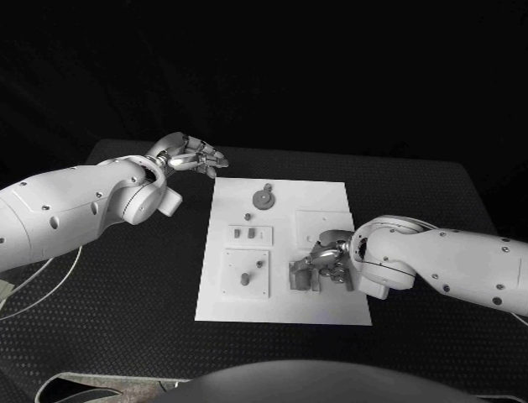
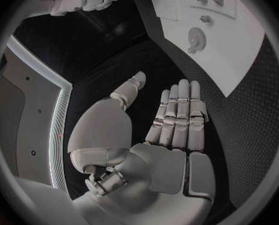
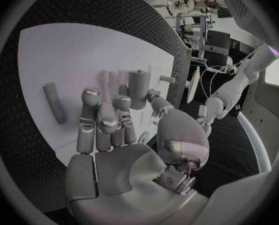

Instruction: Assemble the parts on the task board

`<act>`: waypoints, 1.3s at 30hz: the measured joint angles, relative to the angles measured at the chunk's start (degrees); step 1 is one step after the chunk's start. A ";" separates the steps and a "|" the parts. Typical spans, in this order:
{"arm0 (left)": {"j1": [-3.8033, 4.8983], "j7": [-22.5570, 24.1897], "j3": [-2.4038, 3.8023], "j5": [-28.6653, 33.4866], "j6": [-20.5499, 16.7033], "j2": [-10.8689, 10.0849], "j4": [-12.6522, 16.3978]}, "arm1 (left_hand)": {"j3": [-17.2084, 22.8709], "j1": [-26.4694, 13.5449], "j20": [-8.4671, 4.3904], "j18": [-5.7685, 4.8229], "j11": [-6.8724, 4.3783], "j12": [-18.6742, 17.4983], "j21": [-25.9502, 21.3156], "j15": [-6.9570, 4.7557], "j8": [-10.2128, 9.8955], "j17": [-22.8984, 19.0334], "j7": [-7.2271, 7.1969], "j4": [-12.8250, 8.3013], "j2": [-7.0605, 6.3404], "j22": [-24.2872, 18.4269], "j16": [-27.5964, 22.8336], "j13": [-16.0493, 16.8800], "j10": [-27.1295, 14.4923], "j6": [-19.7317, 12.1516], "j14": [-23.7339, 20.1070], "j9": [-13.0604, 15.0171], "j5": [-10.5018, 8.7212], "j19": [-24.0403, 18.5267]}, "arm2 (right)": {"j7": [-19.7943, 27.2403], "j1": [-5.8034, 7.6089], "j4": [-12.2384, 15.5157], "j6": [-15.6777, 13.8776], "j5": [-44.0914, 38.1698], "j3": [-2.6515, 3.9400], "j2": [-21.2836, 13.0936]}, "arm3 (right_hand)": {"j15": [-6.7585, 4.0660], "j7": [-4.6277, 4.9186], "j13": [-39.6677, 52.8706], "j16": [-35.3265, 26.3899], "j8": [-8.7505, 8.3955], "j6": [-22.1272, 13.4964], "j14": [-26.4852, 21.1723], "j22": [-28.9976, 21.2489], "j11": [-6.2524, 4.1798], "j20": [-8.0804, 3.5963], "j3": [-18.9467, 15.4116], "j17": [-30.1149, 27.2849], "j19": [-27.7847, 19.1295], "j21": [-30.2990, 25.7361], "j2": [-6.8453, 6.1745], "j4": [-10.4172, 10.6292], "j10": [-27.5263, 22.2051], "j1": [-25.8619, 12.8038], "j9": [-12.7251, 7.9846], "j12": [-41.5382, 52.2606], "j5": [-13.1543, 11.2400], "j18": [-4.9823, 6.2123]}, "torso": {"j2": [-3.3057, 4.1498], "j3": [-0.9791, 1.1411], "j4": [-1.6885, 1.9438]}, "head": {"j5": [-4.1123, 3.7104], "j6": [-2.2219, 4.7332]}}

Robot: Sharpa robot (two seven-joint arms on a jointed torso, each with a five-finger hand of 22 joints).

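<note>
Currently our right robot hand (image 1: 326, 262) curls over the white task board (image 1: 283, 311) on the counter (image 1: 118, 327), fingers around a grey cylindrical part (image 3: 138, 87). Our left robot hand (image 1: 191, 155) waits spread, empty. Next comes careful seating.

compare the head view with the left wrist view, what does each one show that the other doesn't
Head view alone: the right hand down on the near right part of the task board, its fingers over grey parts there, and the small parts on the board's left side. Whether it grips one cannot be told here.

Left wrist view alone: the left hand from the palm side, fingers straight and apart, holding nothing.

Both: the white task board, the round part near its far edge, and the black table around it.
</note>
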 measured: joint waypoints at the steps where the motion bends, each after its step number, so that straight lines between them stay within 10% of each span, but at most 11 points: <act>1: 0.00 -0.01 0.00 0.00 0.00 0.00 0.01 | 0.00 0.00 0.00 0.00 0.00 0.00 0.00 0.00 0.00 0.04 0.00 0.00 0.00 0.00 0.00 0.00 0.00 0.00 0.00 0.00 0.00 0.00 | 0.00 0.00 -0.04 0.00 -0.01 0.00 0.04 | -0.02 0.01 0.00 0.00 -0.05 0.01 -0.02 0.00 0.00 0.00 0.00 0.00 0.00 0.00 0.00 0.00 0.00 0.00 0.00 0.00 0.00 0.00 | 0.00 0.00 0.00 | 0.00 0.01; 39: 0.00 -0.13 0.00 -0.02 0.10 0.01 -0.02 | 0.16 0.00 0.00 0.00 0.00 0.00 0.00 0.00 0.00 0.19 0.00 0.16 0.00 0.00 -0.22 0.00 0.00 0.00 0.00 0.01 0.00 0.00 | 0.59 -0.26 -0.21 -2.32 -0.96 -0.04 0.20 | -0.19 0.41 0.04 0.00 -0.15 0.54 -0.03 0.00 0.01 0.11 3.75 -0.05 0.09 0.00 -1.14 -3.08 0.01 -1.11 -0.05 0.00 -0.14 0.00 | 0.01 0.02 -0.05 | -0.13 0.12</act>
